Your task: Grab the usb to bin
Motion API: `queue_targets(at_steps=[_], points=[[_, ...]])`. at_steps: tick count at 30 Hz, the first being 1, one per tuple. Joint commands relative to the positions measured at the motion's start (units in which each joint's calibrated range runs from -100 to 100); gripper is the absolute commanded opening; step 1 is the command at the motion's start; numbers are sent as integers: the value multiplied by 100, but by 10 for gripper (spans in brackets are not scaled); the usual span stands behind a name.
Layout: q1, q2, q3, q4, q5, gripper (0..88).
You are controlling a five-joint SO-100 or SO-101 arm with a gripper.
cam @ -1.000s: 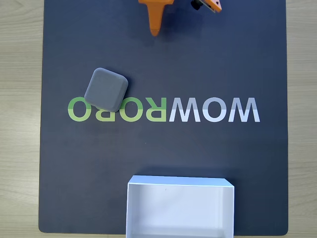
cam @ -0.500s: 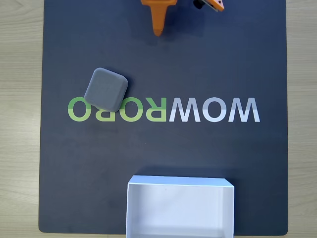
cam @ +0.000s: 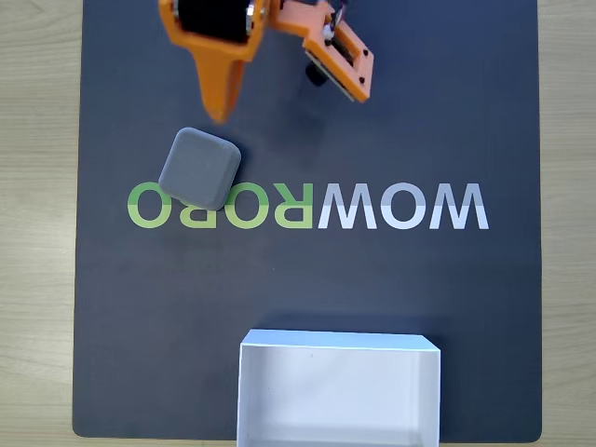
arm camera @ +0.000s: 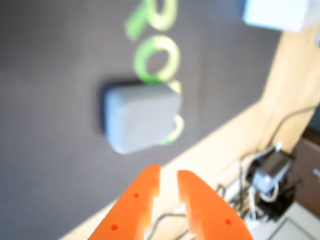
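Observation:
The usb (cam: 200, 168), a small grey rounded square, lies on the dark mat over the green letters at the left in the fixed view. My orange gripper (cam: 219, 116) reaches in from the top edge, its tip just above the usb's upper edge and apart from it. In the wrist view the usb (arm camera: 142, 116) sits a little ahead of the gripper (arm camera: 168, 172), whose two orange fingers stand almost together with nothing between them. The bin (cam: 340, 341), a white open box, rests at the mat's bottom edge and holds nothing; the wrist view shows the bin (arm camera: 275, 12) at the top right corner.
A dark mat (cam: 447, 112) printed with WOWROBO covers a pale wooden table (cam: 37, 233). An orange bracket with black screws (cam: 340, 60) juts out to the right of the arm. Cables and a plug (arm camera: 267, 172) lie beyond the table edge in the wrist view.
The arm has swung left and come further down into the fixed view, bringing its tip close to the usb. The usb and the bin have not moved.

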Motion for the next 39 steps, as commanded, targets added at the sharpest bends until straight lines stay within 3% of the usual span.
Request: queue_targets(at_steps=[1, 12, 15, 22, 29, 33, 39], points=[[326, 1198, -1615, -16, -13, 41], [284, 3275, -4885, 2716, -28, 43], [335, 3911, -5571, 3179, -244, 121], [680, 4912, -6050, 3345, -512, 358], [756, 5692, -5806, 3528, -502, 516], [722, 6082, -5653, 3528, -481, 561], [714, 6607, -5364, 3476, -523, 562]])
